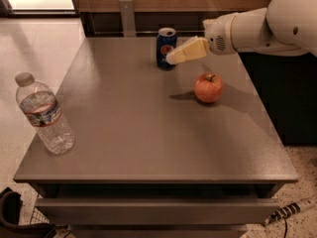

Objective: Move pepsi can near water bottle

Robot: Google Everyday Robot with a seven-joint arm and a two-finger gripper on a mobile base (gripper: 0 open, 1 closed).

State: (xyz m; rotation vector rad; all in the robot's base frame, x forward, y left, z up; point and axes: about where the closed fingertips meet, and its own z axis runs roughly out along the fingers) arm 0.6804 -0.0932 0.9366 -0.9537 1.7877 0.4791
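Pepsi can [162,46] upright; pincer [172,59] just beside it.

The white arm [257,26] stretched leftward from the upper right corner of the view, nearly level, with a bulky rounded joint [297,11] at the corner. It narrowed to a white wrist [220,34] that bore a small dotted patch. From the wrist the pale yellow, wedge-shaped gripper [174,58] pointed left and slightly down. It hung raised in the upper middle of the view, its tip overlapping the right side of the can [163,46].
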